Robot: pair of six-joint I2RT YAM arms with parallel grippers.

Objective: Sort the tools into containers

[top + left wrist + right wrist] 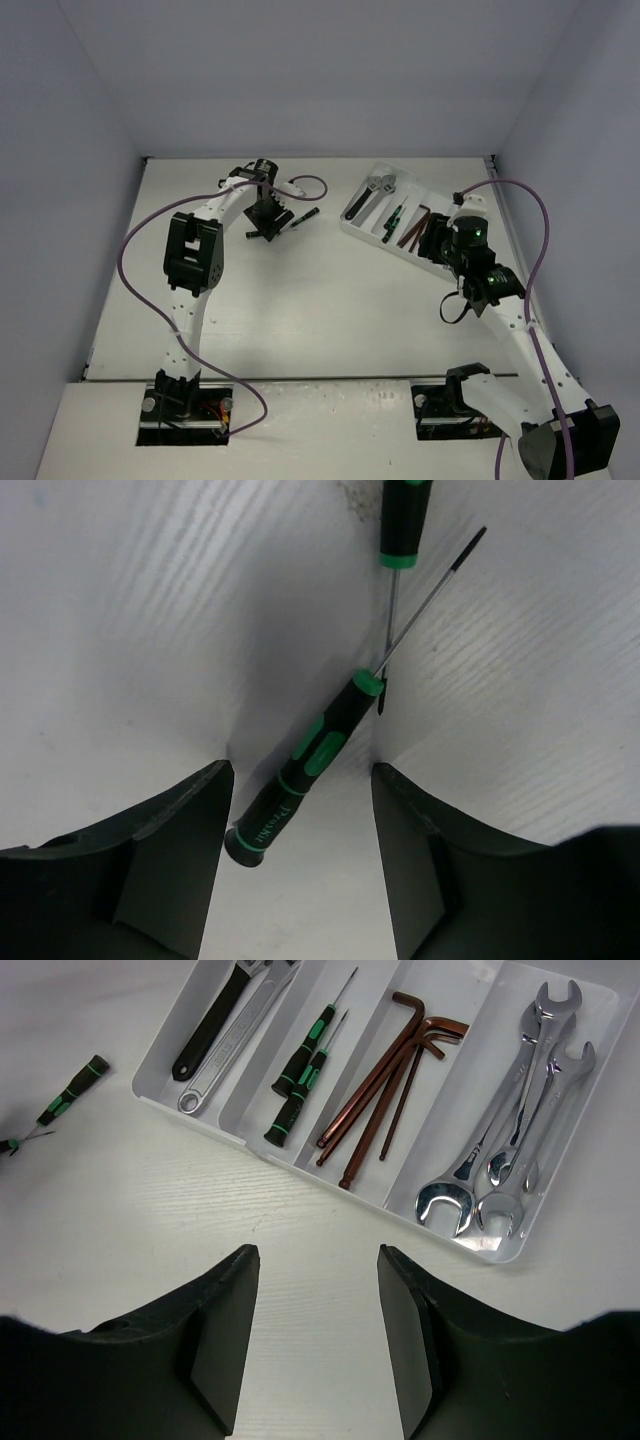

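In the left wrist view, my left gripper [302, 780] is open, low over the table. A green-and-black screwdriver [318, 752] lies between its fingers, untouched. A second screwdriver [402, 520] crosses its shaft at the top. In the top view, the left gripper [263, 228] is left of the tray [350, 228]. My right gripper [315, 1255] is open and empty, just in front of the white tray [230, 1132]. The tray's compartments hold two adjustable wrenches [225, 1025], two screwdrivers [298, 1072], hex keys [385, 1090] and open-end wrenches [515, 1125].
The two loose screwdrivers [68, 1090] also show at the left edge of the right wrist view, on the white table. Purple cables loop beside both arms. Grey walls close the table at the back and sides.
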